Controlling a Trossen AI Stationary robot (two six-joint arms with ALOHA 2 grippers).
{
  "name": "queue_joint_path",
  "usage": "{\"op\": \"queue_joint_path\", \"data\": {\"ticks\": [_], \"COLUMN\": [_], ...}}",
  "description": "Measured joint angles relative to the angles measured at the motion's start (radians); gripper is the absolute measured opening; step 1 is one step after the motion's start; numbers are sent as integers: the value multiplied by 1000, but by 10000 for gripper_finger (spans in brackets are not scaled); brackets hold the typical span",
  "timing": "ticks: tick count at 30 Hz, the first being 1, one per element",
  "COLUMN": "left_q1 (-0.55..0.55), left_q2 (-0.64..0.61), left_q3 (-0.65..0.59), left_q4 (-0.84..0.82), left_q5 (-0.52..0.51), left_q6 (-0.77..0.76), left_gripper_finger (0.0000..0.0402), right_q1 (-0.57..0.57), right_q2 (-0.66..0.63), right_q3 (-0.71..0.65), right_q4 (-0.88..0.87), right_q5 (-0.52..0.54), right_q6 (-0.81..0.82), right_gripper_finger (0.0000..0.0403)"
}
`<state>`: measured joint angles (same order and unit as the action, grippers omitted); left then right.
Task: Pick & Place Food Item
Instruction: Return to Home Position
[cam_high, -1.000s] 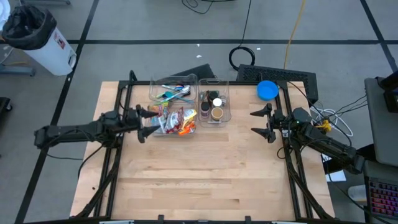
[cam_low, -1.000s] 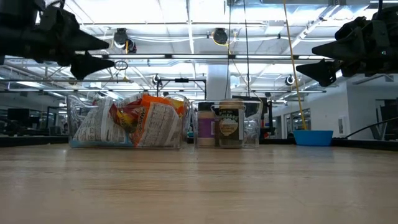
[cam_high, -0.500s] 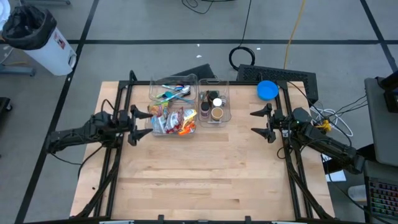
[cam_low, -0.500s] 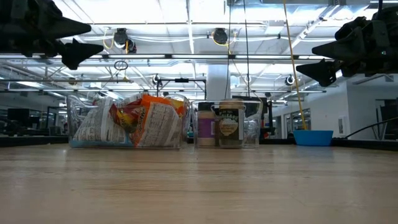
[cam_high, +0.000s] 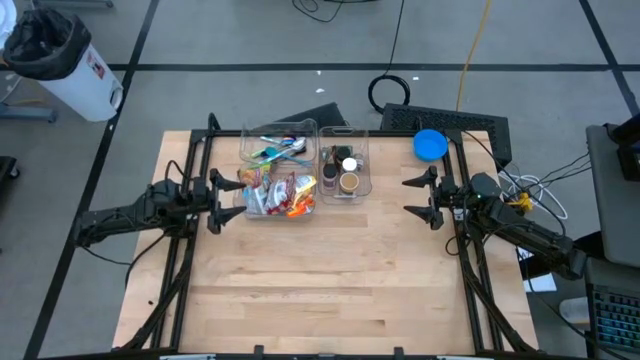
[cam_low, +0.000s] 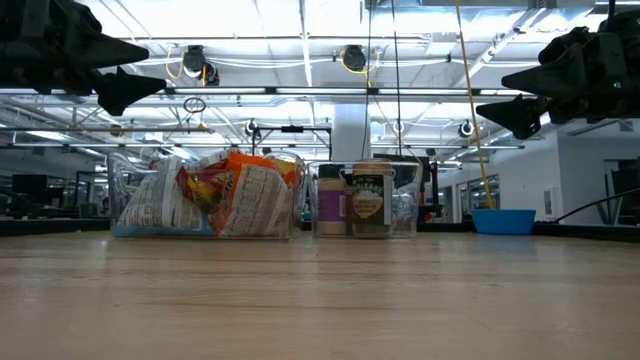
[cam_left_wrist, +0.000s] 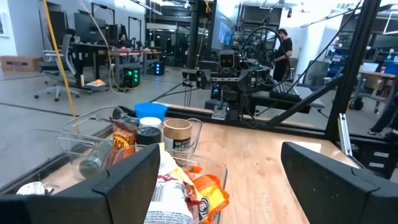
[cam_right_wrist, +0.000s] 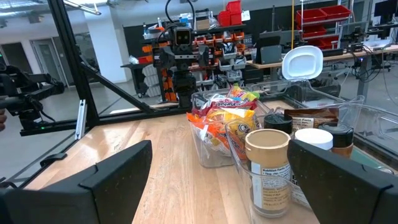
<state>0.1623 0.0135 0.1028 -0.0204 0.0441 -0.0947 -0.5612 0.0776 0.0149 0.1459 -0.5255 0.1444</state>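
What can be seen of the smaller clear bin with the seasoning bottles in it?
The smaller clear bin is a transparent, plastic-looking rectangular tub, upright toward the far middle of the table, close beside the larger packet-filled bin on the left arm's side. Seasoning bottles stand crowded in its near end: a gold-lidded jar, a white-capped one and a dark-capped one; its far end looks bare. The left gripper and right gripper, both open, hang clear of it.

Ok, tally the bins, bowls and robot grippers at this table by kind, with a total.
Transparent bins: 3, the packet bin, the utensil bin behind it and the seasoning bin
Blue bowl: 1
Grippers: 2, the left gripper and the right gripper, both open
Total: 6
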Motion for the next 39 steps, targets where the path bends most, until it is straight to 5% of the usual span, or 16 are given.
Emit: {"op": "queue_joint_path", "data": {"ticks": [14, 39], "left_q1": [0, 0], "left_q2": [0, 6], "left_q3": [-91, -87], "left_q4": [131, 100], "left_q5": [-2, -3], "left_q6": [-25, 35], "left_gripper_finger": [338, 337], "right_q1": [0, 0], "right_q2": [0, 0], "right_q3": [0, 0], "right_q4": [0, 0], "right_q5": [0, 0], "right_q6": [0, 0], "right_gripper_finger": [366, 366]}}
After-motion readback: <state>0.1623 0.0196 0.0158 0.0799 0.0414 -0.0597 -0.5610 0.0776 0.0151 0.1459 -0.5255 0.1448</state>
